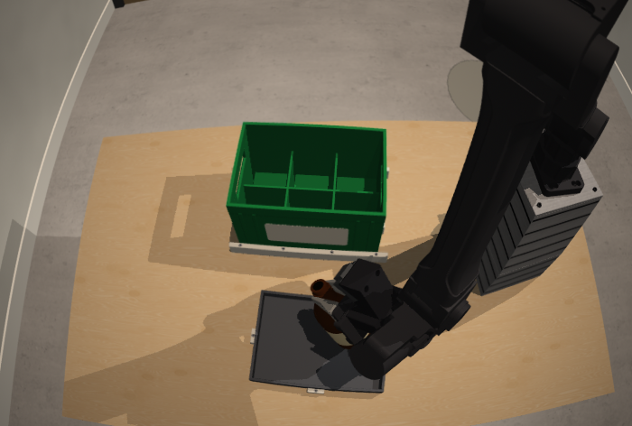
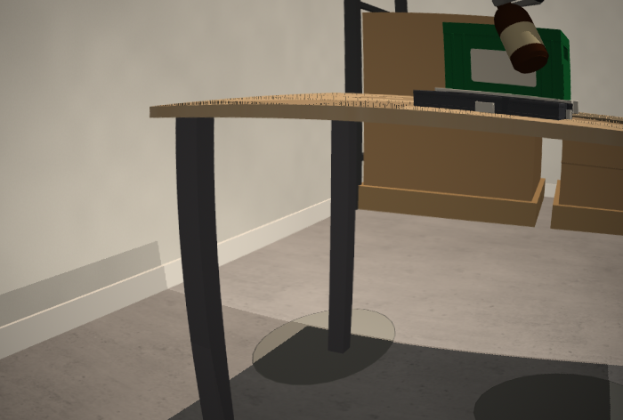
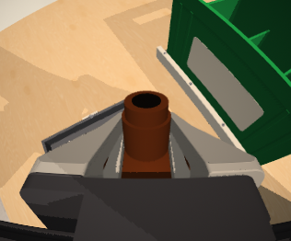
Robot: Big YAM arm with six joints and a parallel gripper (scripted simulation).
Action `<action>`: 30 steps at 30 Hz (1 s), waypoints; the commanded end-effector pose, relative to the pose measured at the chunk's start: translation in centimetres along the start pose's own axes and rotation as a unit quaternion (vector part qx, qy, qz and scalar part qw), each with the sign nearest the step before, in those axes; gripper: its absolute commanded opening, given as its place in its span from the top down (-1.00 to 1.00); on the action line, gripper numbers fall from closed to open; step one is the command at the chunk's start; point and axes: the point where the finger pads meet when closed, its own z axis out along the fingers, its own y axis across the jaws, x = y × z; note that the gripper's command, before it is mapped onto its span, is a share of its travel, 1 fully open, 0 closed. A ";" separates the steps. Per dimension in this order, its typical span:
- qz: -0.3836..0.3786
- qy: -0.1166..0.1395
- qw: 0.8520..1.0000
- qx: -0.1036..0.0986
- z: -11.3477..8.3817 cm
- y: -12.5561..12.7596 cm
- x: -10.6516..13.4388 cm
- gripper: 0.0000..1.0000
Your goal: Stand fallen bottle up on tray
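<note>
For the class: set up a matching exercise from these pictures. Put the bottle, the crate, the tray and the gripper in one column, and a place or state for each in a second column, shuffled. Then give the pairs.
Things:
1. bottle
2. crate
3. tray
4. gripper

States:
A. dark and flat on the table
B. clamped around a brown neck
C. green, compartments all vacant
D. tilted, lifted above the tray

Pairs: 1-D, 2-C, 3-A, 4-B

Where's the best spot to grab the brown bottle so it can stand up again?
The neck, where the gripper already pinches the bottle. The neck is thin enough for the jaws, and they close on it from its two sides, so the heavy body hangs with its flat bottom toward the tray, though it hangs tilted.
</note>
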 end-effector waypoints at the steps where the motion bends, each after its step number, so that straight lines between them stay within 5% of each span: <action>1: -0.001 -0.007 1.000 -0.003 -0.1 0.2 -0.1 1.00; 20: -0.006 -0.008 1.000 -0.002 0.0 0.0 0.3 1.00; 30: -0.008 -0.028 1.000 -0.005 -0.1 0.1 0.3 1.00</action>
